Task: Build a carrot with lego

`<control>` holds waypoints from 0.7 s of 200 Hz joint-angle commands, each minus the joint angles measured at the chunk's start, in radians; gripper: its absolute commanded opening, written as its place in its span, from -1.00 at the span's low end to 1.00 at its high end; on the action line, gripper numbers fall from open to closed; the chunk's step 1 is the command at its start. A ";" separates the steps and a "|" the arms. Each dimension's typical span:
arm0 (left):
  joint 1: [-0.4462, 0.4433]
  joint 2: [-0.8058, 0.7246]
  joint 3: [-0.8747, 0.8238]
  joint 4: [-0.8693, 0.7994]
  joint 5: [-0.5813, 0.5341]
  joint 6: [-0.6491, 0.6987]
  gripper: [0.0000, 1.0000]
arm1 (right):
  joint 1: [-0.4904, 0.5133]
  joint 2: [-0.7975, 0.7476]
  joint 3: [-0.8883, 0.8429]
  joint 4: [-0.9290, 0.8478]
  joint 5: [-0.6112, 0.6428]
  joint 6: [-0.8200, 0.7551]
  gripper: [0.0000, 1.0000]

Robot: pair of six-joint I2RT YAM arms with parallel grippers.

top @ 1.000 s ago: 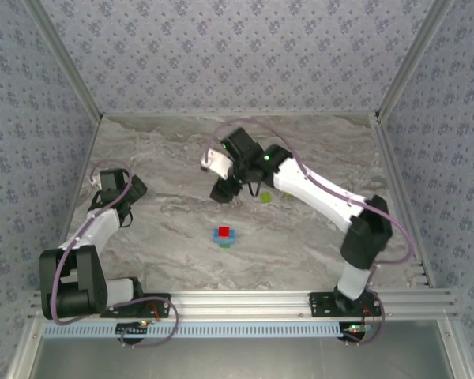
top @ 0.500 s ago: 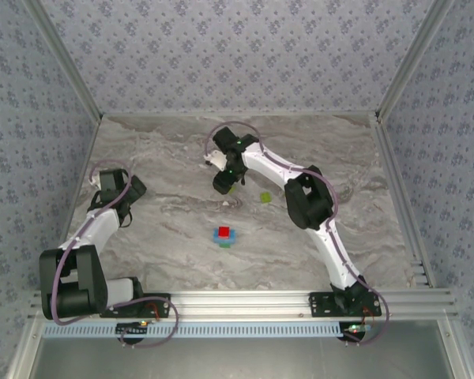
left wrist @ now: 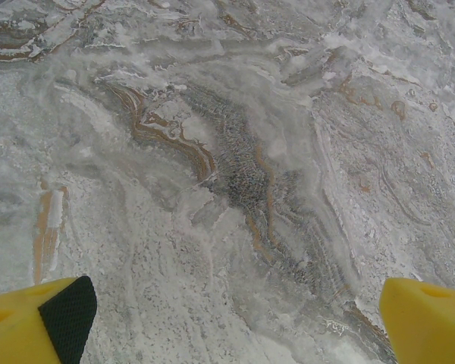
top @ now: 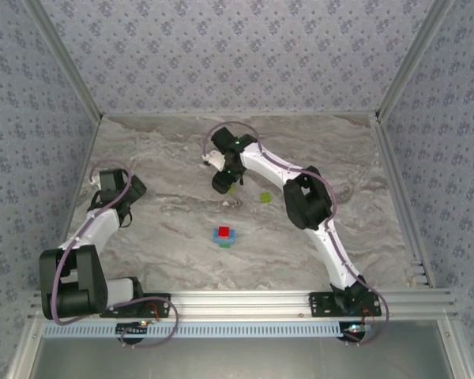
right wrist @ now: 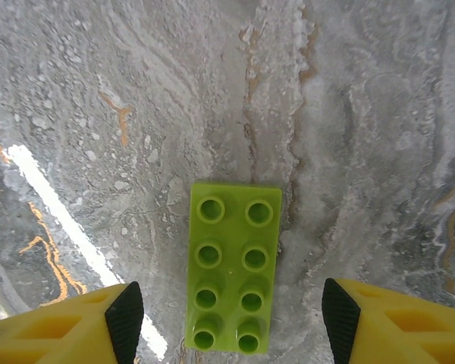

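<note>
A lime-green lego brick (right wrist: 231,277), two studs by four, lies flat on the table between my right gripper's (right wrist: 231,318) open fingers (right wrist: 125,318), with a gap on each side. From above, my right gripper (top: 223,183) hangs over that brick (top: 234,188) at the middle back. A second lime-green brick (top: 265,196) lies just to its right. The carrot (top: 224,235), a small stack with red on top of blue and green, stands at the table's middle front. My left gripper (top: 131,192) is at the far left, open (left wrist: 235,318) over bare table.
The marble-patterned table (top: 174,237) is walled by patterned panels at the back and on both sides. The aluminium rail (top: 245,304) with both arm bases runs along the near edge. The right arm's elbow (top: 304,201) stands right of the bricks.
My right arm has swung its elbow inward and brought its gripper over the lime-green brick, and its fingers have drawn a little closer together. The left arm has not moved.
</note>
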 commanded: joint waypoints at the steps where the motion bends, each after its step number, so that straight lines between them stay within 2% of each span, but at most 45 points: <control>1: 0.006 0.007 0.041 0.006 0.009 -0.004 0.95 | 0.006 0.046 0.034 -0.045 0.007 -0.020 0.35; 40: 0.006 0.010 0.044 0.006 0.009 -0.002 0.95 | 0.006 0.073 0.044 -0.046 0.009 -0.030 0.34; 61: 0.006 0.013 0.045 0.008 0.009 -0.002 0.95 | 0.011 0.086 0.053 -0.052 0.003 -0.037 0.26; 102: 0.006 0.021 0.050 0.008 0.012 -0.002 0.95 | 0.018 0.090 0.057 -0.069 0.015 -0.051 -0.18; 140: 0.006 0.023 0.051 0.008 0.012 -0.002 0.95 | 0.015 0.022 0.043 -0.094 0.025 -0.050 -0.33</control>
